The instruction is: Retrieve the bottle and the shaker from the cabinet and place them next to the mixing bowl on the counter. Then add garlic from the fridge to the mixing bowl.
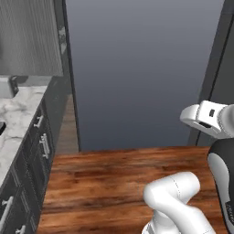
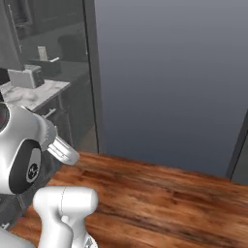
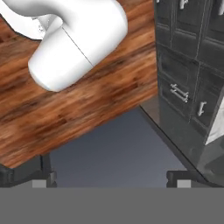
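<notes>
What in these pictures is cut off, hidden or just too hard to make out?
- Counter: left base view, cut off by the left edge, so most of its top is unseen.
- Grey box on the counter: right base view, too small and blurred to identify.
- Hand: hand view, its open fingertips barely rise into the picture.
- Drawers: hand view, cut off by the right edge.
</notes>
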Available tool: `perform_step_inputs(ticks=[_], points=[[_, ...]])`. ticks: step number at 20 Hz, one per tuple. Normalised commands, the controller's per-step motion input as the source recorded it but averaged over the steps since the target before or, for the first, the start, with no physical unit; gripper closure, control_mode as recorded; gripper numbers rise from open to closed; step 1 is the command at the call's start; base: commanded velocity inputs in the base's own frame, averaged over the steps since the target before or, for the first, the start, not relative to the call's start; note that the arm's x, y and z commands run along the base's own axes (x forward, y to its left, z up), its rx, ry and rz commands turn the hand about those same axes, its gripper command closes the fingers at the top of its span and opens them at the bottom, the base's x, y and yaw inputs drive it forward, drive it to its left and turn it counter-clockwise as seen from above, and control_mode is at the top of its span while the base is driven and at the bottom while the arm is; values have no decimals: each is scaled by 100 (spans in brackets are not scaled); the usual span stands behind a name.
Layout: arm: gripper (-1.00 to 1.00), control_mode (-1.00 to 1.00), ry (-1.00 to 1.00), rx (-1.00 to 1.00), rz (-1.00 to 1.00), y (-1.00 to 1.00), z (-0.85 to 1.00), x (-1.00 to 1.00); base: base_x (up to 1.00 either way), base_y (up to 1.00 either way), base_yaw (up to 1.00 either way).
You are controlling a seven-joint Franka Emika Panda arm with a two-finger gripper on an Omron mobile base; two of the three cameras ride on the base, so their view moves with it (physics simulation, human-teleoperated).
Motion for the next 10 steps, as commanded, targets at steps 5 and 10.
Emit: perform_step_inputs(ticks=[5, 10], points=[[-100, 100, 0, 0, 0, 0, 0, 0, -33, 1, -38], [-100, 100, 0, 0, 0, 0, 0, 0, -30, 1, -39]])
